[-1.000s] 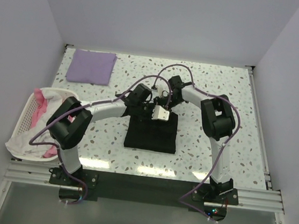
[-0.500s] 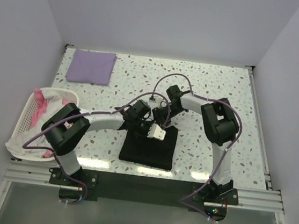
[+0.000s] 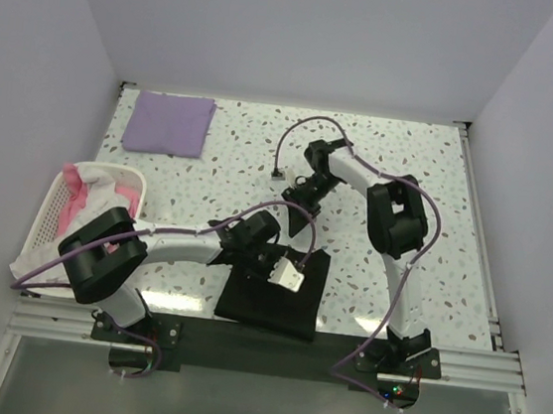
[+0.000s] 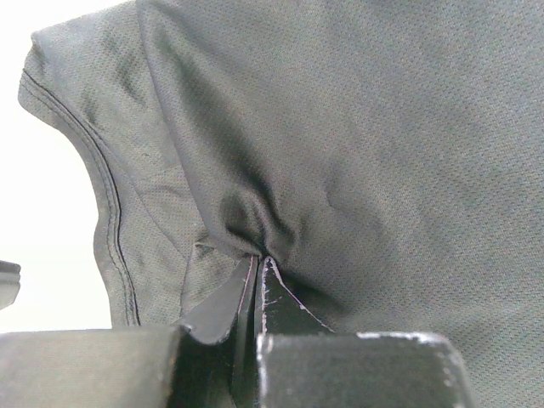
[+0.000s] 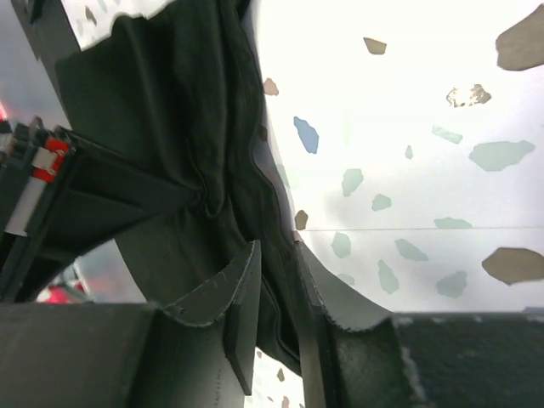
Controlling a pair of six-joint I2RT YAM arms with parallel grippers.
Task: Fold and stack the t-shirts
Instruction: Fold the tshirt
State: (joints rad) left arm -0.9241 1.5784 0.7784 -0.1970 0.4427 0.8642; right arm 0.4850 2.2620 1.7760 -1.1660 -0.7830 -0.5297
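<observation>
At the 6 o'clock edge of the desk [image 3: 432,155], the left pincer [image 4: 257,262] is pressed tight on the black t-shirt [image 3: 264,301], likely to drag it flat, while the right pincer [image 5: 276,259] has nothing between barely parted fingers, and the lavender t-shirt [image 3: 170,122] lies at 11 o'clock.

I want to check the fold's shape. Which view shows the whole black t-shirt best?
Top external: the black t-shirt shows nearly whole, a folded rectangle partly under the left arm. Left wrist shows only pinched fabric close up; right wrist only a bunched edge.
</observation>
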